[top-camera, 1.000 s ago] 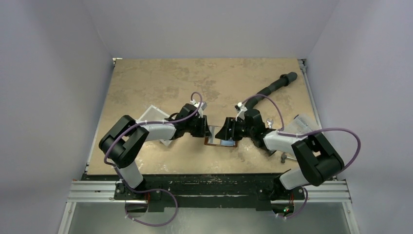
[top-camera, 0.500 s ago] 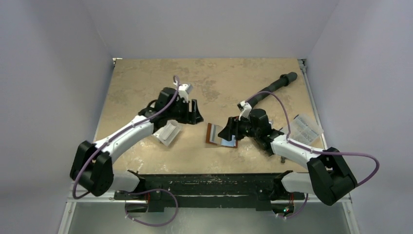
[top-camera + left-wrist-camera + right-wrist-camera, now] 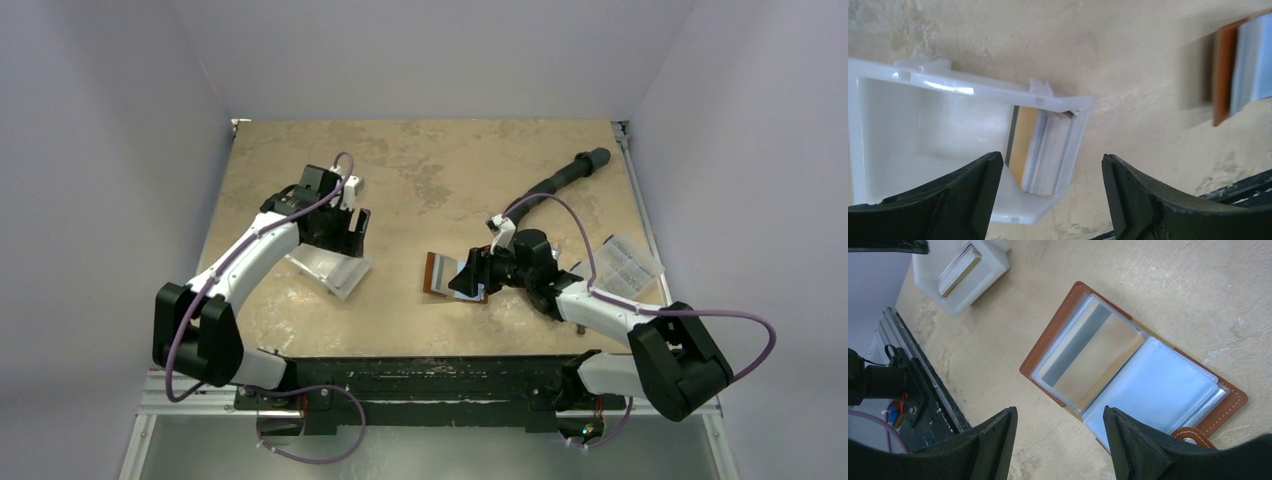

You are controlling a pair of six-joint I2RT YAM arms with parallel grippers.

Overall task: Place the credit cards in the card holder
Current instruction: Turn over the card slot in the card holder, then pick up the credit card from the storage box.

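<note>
Though my overhead view half-hides it, right wrist shows card holder open on tabletop, one card pocketed; left wrist: credit cards stacked in white box; left gripper, right gripper released, empty.

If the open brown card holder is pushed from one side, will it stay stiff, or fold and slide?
Probably it bends: the card holder lies open along a middle fold, and its clear sleeves look thin. It may slide easily, as the table seems smooth. The half holding a card is likely stiffer.
</note>
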